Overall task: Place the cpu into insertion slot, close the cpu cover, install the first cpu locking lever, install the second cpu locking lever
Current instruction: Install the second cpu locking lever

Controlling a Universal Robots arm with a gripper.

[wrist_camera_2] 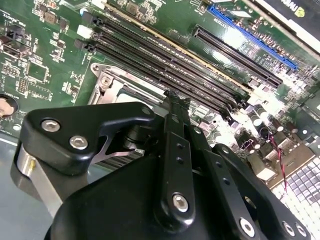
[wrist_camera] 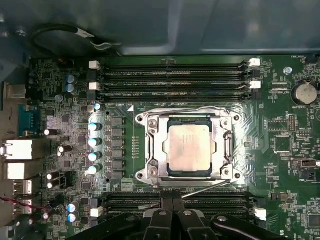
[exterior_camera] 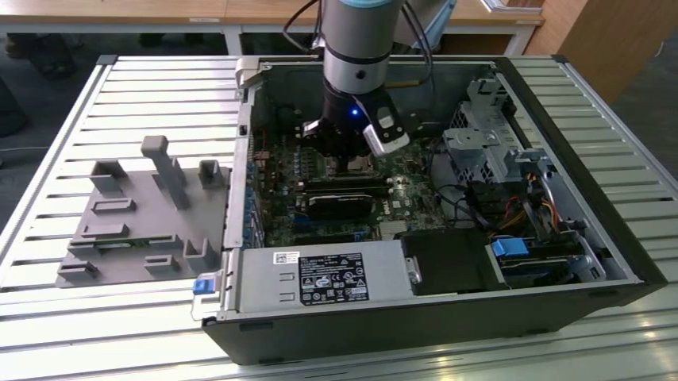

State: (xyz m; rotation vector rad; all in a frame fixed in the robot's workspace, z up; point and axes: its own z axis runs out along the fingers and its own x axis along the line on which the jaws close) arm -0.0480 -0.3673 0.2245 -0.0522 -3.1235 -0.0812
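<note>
In the first wrist view the cpu (wrist_camera: pixel 189 147), a silver-tan square, lies in the insertion slot (wrist_camera: pixel 142 175). The silver cpu cover (wrist_camera: pixel 152 150) lies flat as a frame around it. One locking lever (wrist_camera: pixel 233 145) runs along the socket's edge. A second thin lever rod (wrist_camera: pixel 205 188) slants away from the socket over the memory slots and passes under my fingertips. My gripper (wrist_camera: pixel 172 206) is shut, its tips beside the socket edge; the second wrist view shows the gripper (wrist_camera_2: pixel 175 97) near a socket corner (wrist_camera_2: pixel 106 81). In the exterior view the gripper (exterior_camera: pixel 350 163) hangs inside the case.
Long black memory slots (wrist_camera: pixel 175 75) flank the socket on both sides. A black card (exterior_camera: pixel 339 202), drive cages (exterior_camera: pixel 477 151) and cables (exterior_camera: pixel 519 210) crowd the open case. A grey fixture block (exterior_camera: pixel 143 214) stands on the slatted table at the exterior view's left.
</note>
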